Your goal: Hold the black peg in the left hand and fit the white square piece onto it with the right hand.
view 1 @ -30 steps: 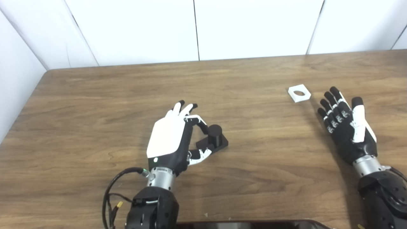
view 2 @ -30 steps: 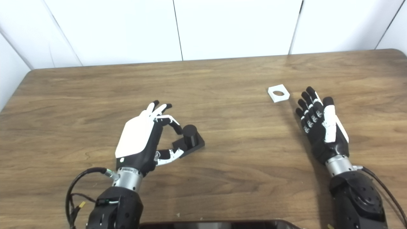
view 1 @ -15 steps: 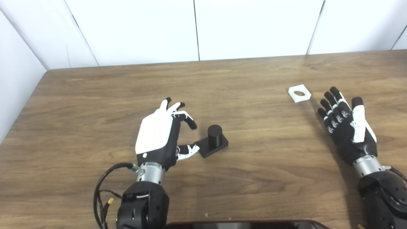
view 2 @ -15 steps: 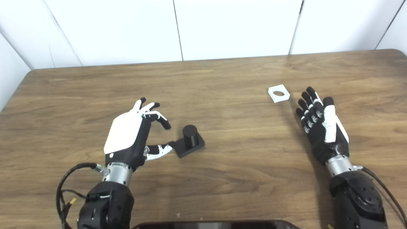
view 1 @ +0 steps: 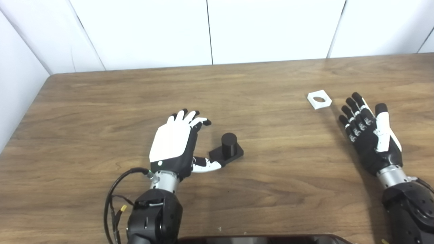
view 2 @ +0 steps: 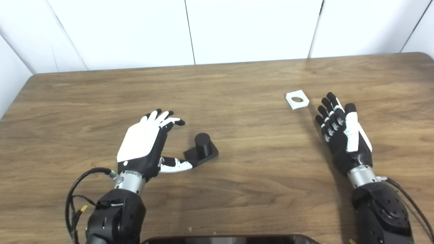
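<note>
Standing upright on its flat square base, the black peg [view 1: 229,146] is sitting on the wooden table [view 1: 101,101] a little left of centre, untouched on its round post. The left hand [view 1: 176,144] is hovering just to the left of it, white back facing up, with its fingers [view 1: 190,117] spread apart and stretched forward and nothing held in them; the thumb [view 1: 206,165] is reaching out low toward the near left corner of the peg's base, its black tip lying just beside that corner (whether it is actually touching the base cannot be told from either view). The white square piece [view 1: 319,99], a flat tile with a round hole through its middle, is lying flat on the table well apart from the peg, toward the far right. The right hand [view 1: 371,135] is waiting close beside that piece, down and to its right, palm side turned up to the cameras, its fingers [view 1: 354,112] extended and slightly fanned, gripping nothing and not touching the piece. A black cable [view 1: 113,200] is looping out from the left wrist beside the dark forearm. White wall panels [view 1: 271,30] are standing behind the table's far edge, and a dark, glossy edge [view 1: 264,239] is showing along the bottom of both views.
</note>
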Robot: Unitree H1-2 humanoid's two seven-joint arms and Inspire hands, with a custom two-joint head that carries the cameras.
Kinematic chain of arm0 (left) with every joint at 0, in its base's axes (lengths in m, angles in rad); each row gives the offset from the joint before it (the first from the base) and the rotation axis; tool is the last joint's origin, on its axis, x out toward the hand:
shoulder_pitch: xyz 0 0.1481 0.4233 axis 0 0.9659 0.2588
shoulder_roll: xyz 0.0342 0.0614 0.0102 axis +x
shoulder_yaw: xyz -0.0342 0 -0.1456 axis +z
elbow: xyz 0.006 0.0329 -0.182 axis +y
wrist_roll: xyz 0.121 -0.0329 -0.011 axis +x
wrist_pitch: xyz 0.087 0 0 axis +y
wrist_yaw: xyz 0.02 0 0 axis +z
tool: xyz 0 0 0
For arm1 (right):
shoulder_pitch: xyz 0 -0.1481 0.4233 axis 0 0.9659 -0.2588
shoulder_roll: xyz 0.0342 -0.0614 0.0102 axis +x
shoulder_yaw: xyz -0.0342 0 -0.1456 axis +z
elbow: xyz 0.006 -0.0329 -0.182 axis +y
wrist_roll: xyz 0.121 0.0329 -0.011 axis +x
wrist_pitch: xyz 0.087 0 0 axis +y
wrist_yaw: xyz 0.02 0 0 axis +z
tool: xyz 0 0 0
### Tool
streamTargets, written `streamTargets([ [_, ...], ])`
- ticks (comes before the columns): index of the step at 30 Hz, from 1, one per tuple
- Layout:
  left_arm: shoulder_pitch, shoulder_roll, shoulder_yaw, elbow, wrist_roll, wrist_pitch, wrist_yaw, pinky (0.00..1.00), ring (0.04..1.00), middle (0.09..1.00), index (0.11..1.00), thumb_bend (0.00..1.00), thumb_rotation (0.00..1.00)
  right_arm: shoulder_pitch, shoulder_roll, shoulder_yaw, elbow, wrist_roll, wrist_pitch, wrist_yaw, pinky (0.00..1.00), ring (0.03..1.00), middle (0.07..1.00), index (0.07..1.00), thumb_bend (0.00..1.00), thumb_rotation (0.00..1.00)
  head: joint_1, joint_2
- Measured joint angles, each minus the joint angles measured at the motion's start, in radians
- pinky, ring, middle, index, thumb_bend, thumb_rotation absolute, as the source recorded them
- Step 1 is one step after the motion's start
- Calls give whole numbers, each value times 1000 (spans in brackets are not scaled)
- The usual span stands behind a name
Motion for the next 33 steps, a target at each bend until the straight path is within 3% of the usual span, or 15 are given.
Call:
streamTargets([
  [15, -15, -22, -3, 97, -6, 0, 18, 1000, 1000, 951, 712, 886, 239, 2, 0, -2, -2, 0, -1, -1, 1000, 1000, 1000, 1000, 612, 1000, -9, 3],
  [33, -72, 6, -3, 209, -17, 0, 57, 1000, 1000, 962, 714, 868, 235, 4, 0, -8, -9, 0, 8, -1, 1000, 1000, 1000, 1000, 619, 1000, -12, 5],
])
